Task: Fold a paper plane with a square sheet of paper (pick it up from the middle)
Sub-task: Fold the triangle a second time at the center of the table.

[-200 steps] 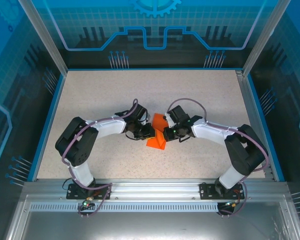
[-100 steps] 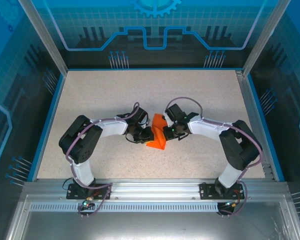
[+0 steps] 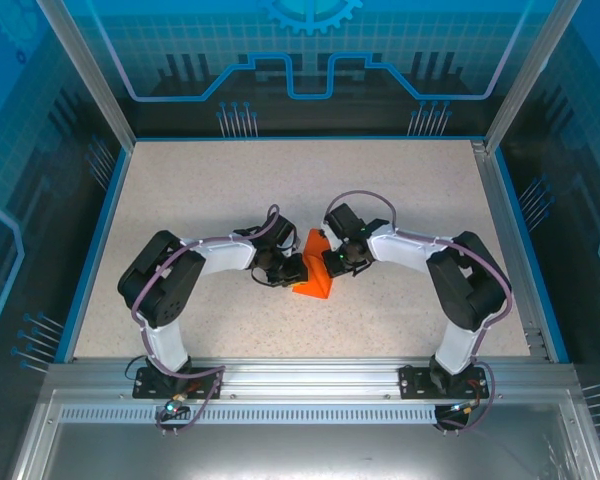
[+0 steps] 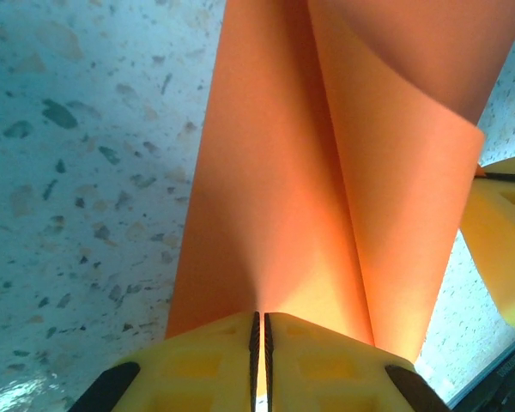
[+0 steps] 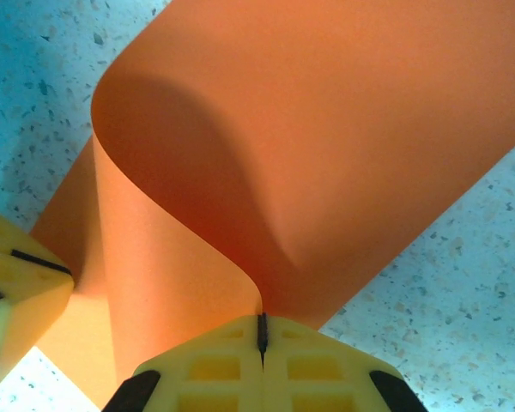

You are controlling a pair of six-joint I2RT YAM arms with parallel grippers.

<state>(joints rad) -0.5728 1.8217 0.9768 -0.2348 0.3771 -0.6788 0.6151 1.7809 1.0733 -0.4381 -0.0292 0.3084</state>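
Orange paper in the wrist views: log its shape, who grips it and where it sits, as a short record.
item: square sheet of paper, bright orange, plain
shape: bent over in a loose curl, not pressed flat, no pointed shape yet
left: left gripper part open on one edge
right: right gripper shut on the opposite edge
place: over the middle of the speckled table, between the two arms
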